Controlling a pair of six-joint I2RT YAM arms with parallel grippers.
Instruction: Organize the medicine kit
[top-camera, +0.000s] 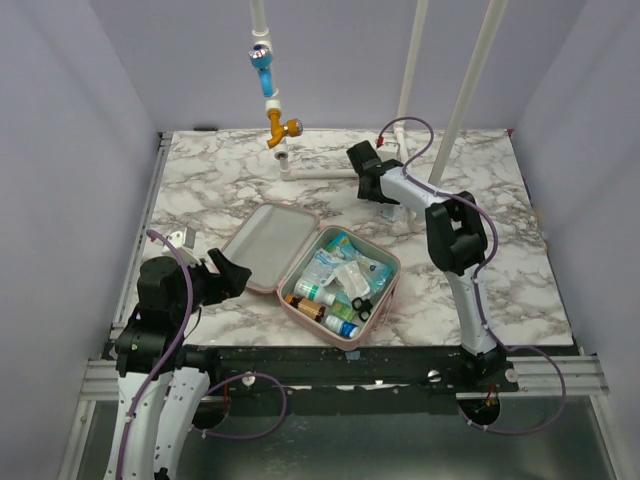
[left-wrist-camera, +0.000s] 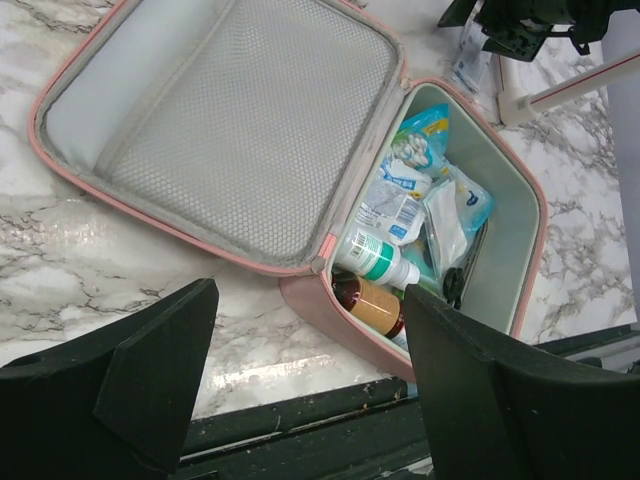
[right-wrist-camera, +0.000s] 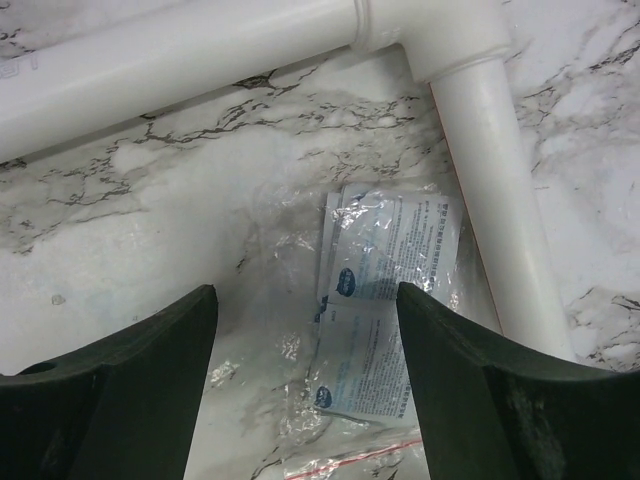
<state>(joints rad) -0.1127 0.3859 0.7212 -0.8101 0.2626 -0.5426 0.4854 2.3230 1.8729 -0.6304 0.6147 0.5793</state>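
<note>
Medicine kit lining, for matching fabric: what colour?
Grey; medicine kit lining shows best from left wrist.

Marble table (top-camera: 200, 190): medicine kit (top-camera: 268, 245), pipe frame (top-camera: 320, 172), perhaps sachets (right-wrist-camera: 385, 300).

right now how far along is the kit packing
Looks mostly done: the open medicine kit already holds bottles and blue packets. Nothing is held; the right gripper hovers open over a clear packet lying by the white pipe. Left: pack that packet, close the lid.
</note>
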